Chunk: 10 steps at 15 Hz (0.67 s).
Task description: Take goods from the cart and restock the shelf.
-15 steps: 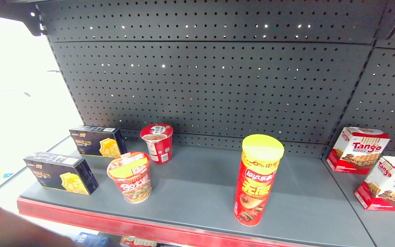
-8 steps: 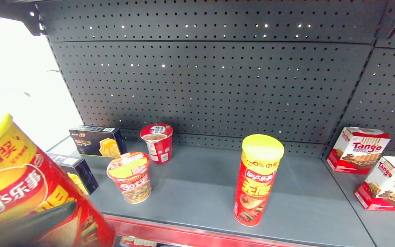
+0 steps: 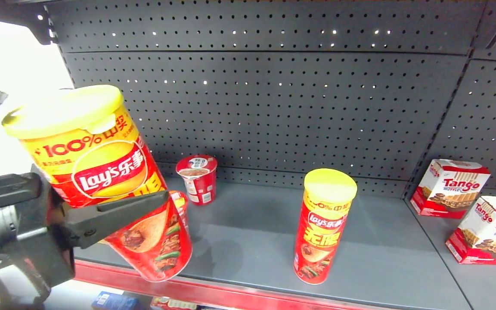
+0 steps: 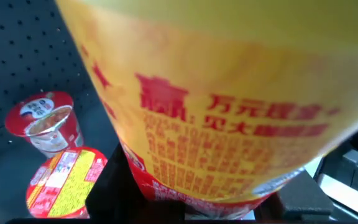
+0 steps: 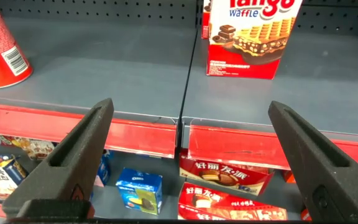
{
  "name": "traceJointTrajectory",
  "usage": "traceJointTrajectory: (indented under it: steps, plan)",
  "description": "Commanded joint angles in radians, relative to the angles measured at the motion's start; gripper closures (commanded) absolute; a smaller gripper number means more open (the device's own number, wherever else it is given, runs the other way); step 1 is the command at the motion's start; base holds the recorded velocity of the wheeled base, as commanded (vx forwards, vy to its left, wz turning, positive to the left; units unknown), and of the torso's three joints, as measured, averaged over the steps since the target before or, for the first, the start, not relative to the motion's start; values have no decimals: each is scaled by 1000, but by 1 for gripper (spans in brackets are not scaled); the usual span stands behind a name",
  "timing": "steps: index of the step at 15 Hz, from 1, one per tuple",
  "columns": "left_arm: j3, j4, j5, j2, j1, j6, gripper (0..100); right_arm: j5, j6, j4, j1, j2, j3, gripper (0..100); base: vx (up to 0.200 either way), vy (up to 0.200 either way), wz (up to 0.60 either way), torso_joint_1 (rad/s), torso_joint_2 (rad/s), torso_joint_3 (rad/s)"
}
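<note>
A can (image 3: 97, 146) of crisps is gripped by the fingers (image 3: 119, 209) of the left gripper (image 3: 110, 193), which are closed on its body a little below the middle. The can is held tilted, its yellow lid leaning toward the robot's left, at the front left of the shelf (image 3: 252, 241). Its base is seen over the red front edge, in front of a yellow-lidded cup (image 4: 67, 183). Whether the base touches the shelf cannot be told. A red cup (image 3: 196, 178) stands farther back. A second can (image 3: 323, 224) stands upright near the middle of the shelf, well apart from the held one. Two wafer boxes (image 3: 448, 187) are seen at the right.

The right gripper (image 5: 188, 165) is held low before the shelf edge, its fingers (image 5: 67, 158) spread wide with nothing between them.

The can is judged to be light and fairly stiff, but its wall could be dented by a hard squeeze and its contents are fragile. Its glossy surface may slip. A hold around the middle of the body is judged best, and the lid should not be used. Being tall and narrow, it could be tipped easily when set down.
</note>
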State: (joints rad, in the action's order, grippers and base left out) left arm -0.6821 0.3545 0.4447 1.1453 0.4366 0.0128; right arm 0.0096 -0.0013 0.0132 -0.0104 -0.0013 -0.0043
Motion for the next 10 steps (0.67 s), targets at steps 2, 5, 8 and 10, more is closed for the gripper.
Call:
traceJointTrajectory:
  steps: [2, 5, 8, 10]
  plan:
    - [-20, 0, 0, 70, 7, 0, 100, 1, 0, 1, 0, 1, 0, 0, 0, 0, -300, 1, 1, 1]
    - [-36, 1, 0, 93, 7, 0, 100, 1, 0, 1, 0, 1, 0, 0, 0, 0, 0, 0, 0, 0]
    - [-42, 1, 0, 106, 7, 1, 100, 1, 0, 1, 0, 1, 0, 0, 0, 0, -600, -1, 6, 2]
    - [-43, 1, 0, 109, 5, 0, 100, 1, 0, -1, 0, 1, 0, 0, 0, 0, -300, 1, -1, 1]
